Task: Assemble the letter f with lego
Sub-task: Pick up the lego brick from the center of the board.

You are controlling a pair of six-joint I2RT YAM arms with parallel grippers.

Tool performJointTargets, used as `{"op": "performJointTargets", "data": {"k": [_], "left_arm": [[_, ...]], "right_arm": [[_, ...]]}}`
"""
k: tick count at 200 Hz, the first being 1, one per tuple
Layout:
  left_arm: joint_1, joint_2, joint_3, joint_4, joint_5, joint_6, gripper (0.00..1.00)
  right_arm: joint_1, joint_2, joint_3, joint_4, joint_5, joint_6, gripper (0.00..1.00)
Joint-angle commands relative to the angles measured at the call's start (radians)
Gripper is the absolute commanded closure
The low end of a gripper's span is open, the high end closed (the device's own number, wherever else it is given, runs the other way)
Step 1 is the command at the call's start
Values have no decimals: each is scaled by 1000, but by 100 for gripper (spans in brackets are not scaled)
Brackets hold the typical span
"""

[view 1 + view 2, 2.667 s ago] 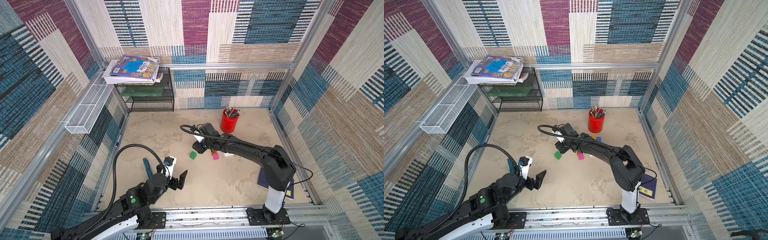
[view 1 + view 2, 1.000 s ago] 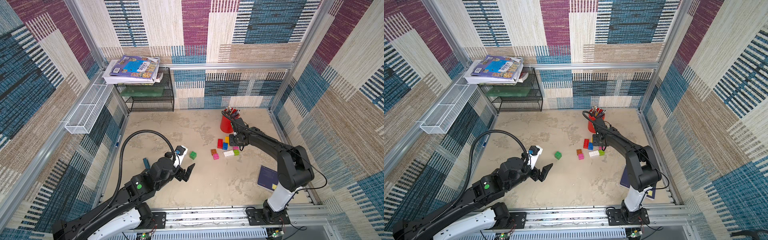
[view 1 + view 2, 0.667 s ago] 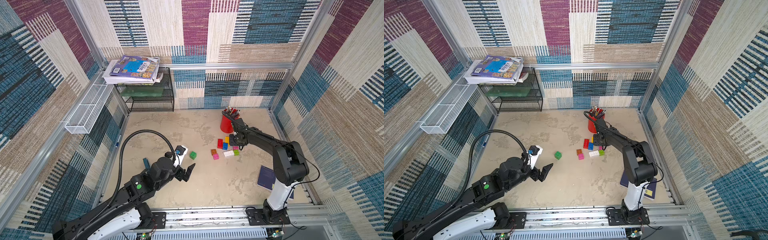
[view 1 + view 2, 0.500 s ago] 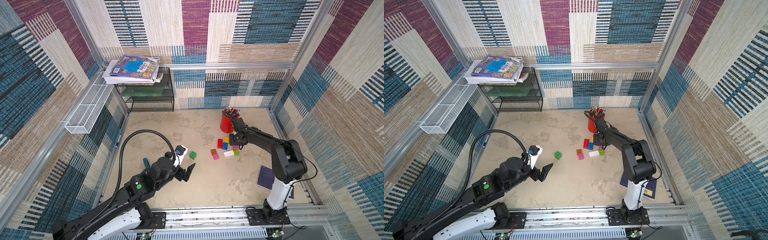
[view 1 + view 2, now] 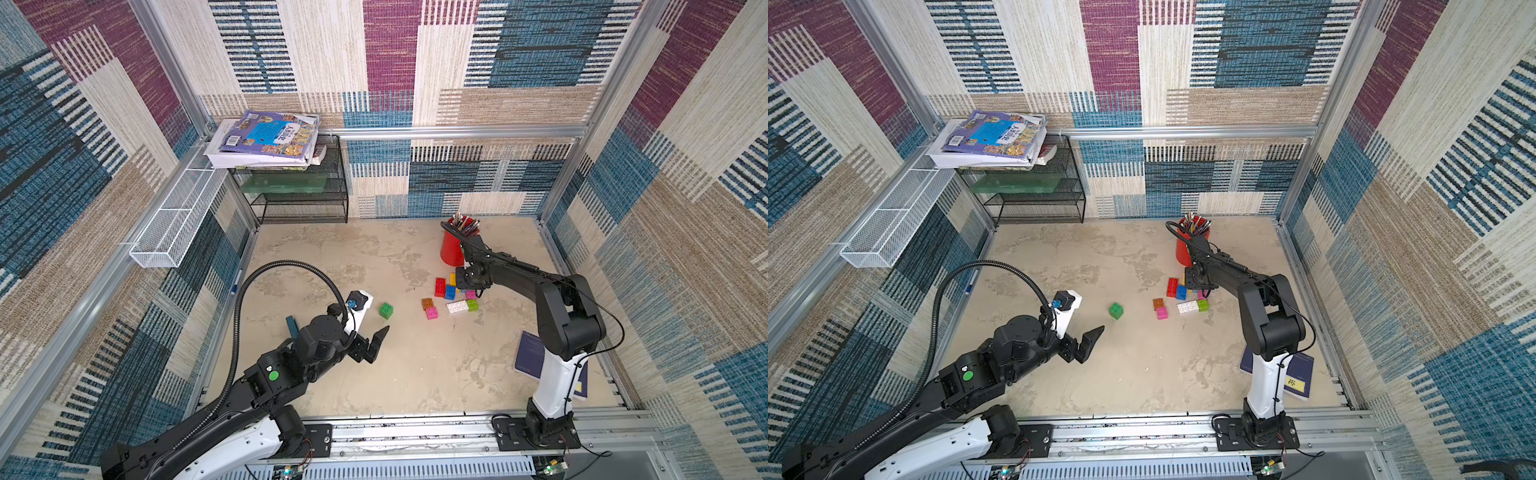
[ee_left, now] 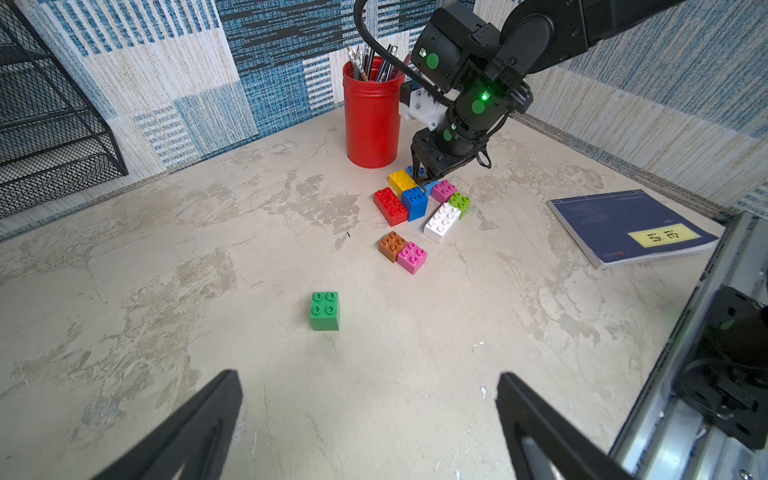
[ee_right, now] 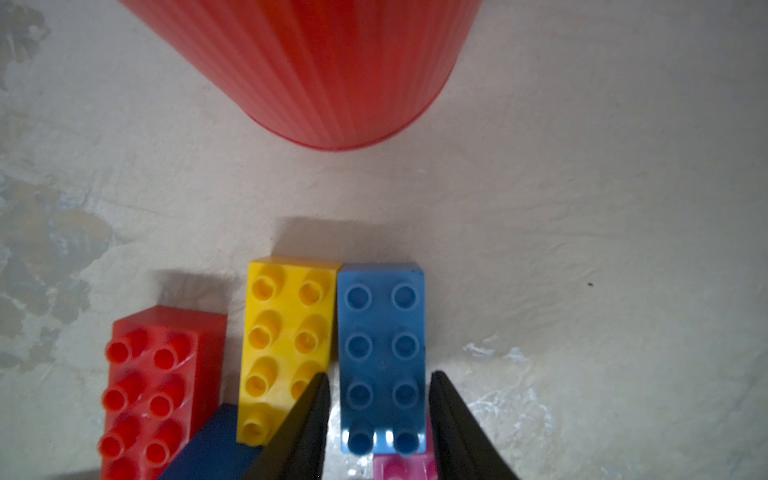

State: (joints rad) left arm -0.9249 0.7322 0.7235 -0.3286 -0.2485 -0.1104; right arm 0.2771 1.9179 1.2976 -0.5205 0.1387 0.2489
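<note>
— Swung back from the middle of the worktop [image 6: 166, 291], the right arm now has the right hand [image 7: 378, 376] down among the bricks just beside the red pen cup [image 6: 370, 120]; the left arm has risen a little.
— What is the right hand on?
— Its fingers [image 7: 307, 428] stand either side of one end of the light blue brick [image 7: 380, 324], which lies flat with the yellow brick [image 7: 286, 328] touching one long side. Whether they press it or only flank it cannot be told.
— And the other lego?
— The red brick [image 7: 158, 374] and dark blue brick [image 6: 414, 201] lie next to the yellow; the purple-pink brick [image 6: 444, 190], lime brick [image 6: 459, 203] and white brick [image 6: 442, 218] are close by. An orange brick [image 6: 392, 245] and pink brick [image 6: 412, 257] touch each other, slightly apart from that group. The green brick [image 6: 325, 311] sits alone, well apart, nearer the left hand [image 6: 368, 376].
— And that one?
— Jaws wide apart, holding nothing, above bare worktop.
</note>
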Motion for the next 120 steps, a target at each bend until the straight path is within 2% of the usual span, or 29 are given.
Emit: {"op": "performJointTargets", "data": {"k": [1,120], "left_arm": [[1,-1,0,3,-3,-15,1],[1,-2,5,5,-6,-12,1]], "right_arm": [[0,13,14,10,11,-8,57],[-1,40,34,-10,46,-14,58]]}}
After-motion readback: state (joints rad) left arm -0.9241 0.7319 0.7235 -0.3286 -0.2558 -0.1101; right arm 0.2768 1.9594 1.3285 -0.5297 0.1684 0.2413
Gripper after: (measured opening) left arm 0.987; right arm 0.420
